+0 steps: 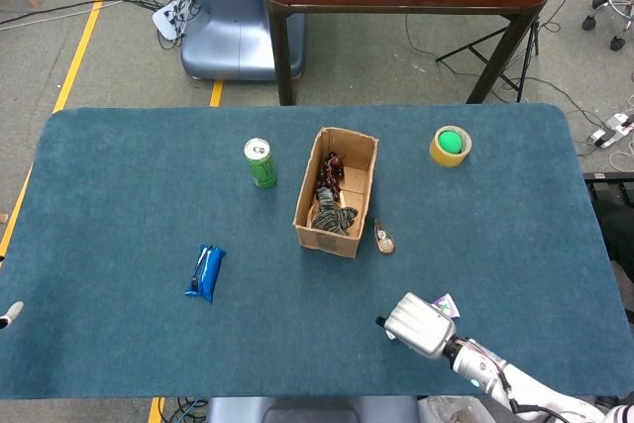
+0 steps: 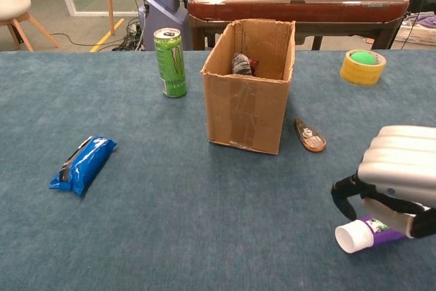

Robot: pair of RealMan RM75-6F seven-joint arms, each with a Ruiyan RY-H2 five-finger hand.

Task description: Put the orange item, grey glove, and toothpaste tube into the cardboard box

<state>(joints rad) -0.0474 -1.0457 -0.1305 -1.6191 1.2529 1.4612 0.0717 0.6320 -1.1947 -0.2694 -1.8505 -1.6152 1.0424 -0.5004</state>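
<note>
Purple toothpaste tube with white cap lying on blue table cloth near front right edge, cap end toward the left, well apart from cardboard box; right hand directly over the tube, fingers curled down around its rear part, thumb on the near side; contact with the tube not clear enough to call a grip, so hold cannot tell. Cardboard box open at mid-table, flaps up, grey glove and a dark reddish item inside, both seen from the head view. Small brown oval object on the cloth just beside the box's right side. Green drink can upright left of the box, apart from it. Blue snack packet flat on the cloth, well left. Yellow tape roll with green centre at far right. Tip of left hand at the head view's left edge
</note>
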